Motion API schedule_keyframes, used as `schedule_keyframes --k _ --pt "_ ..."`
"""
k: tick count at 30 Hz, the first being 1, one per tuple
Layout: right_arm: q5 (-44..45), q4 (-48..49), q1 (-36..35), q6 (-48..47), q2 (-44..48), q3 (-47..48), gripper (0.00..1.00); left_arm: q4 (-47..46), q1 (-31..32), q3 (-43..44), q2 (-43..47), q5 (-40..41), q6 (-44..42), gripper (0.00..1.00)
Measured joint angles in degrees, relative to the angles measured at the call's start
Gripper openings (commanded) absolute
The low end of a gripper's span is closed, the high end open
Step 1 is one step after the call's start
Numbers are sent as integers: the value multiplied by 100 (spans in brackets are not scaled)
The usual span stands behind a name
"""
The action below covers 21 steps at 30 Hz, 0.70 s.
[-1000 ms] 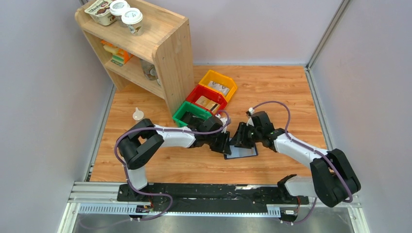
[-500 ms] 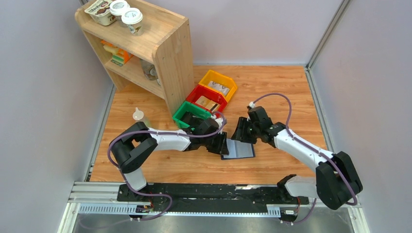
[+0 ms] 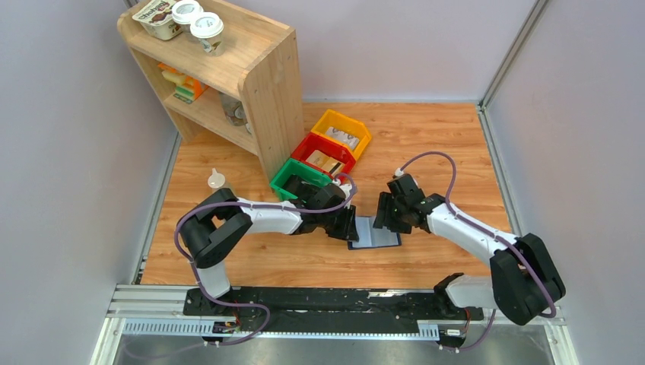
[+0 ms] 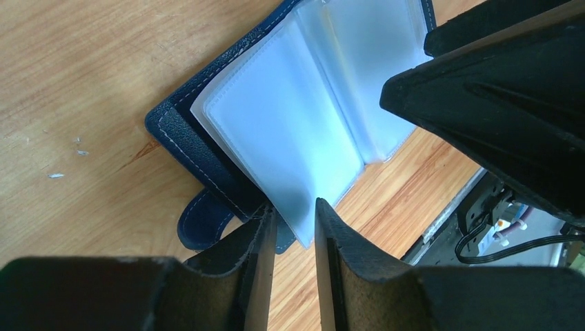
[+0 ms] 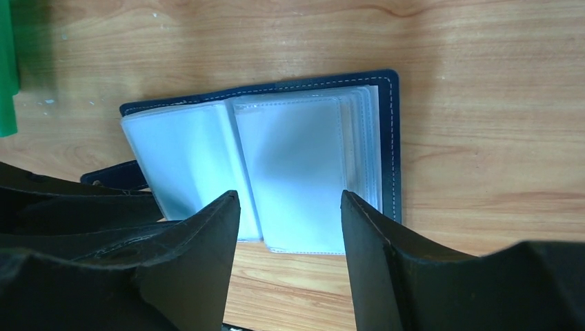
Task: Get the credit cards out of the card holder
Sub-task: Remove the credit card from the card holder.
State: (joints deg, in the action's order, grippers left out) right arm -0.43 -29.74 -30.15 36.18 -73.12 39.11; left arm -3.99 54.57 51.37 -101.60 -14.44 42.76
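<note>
The navy card holder [image 3: 374,234] lies open on the table, its pale clear sleeves [image 5: 296,165] fanned out. The credit cards are hidden; the sleeves look blank. My left gripper [image 3: 351,226] is at the holder's left edge. In the left wrist view it [image 4: 293,207] stands narrowly open, with a sleeve corner [image 4: 303,231] poking between the tips, beside the strap tab [image 4: 200,224] and the navy cover [image 4: 183,131]. My right gripper [image 3: 382,220] hovers over the holder's far right part. In the right wrist view it [image 5: 290,196] is wide open above the sleeves, holding nothing.
Green [image 3: 293,179], red [image 3: 323,156] and yellow [image 3: 342,129] bins line up beyond the holder, next to a wooden shelf [image 3: 243,76]. A small white object [image 3: 217,179] stands at the left. The green bin's edge [image 5: 5,69] shows in the right wrist view.
The right gripper drew back from the holder, came in again and opened wider. The left gripper's jaws widened, then narrowed. The holder has shifted slightly toward the left arm.
</note>
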Motion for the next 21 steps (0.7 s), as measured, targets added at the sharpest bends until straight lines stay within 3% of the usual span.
schedule_keyframes --k 9,21 --pt "20 50 -4 7 -153 -76 59 39 -31 33 -39 -48 -2 29" --pt "-691 533 -94 146 -354 -116 49 -9 -79 55 -131 -251 2 24"
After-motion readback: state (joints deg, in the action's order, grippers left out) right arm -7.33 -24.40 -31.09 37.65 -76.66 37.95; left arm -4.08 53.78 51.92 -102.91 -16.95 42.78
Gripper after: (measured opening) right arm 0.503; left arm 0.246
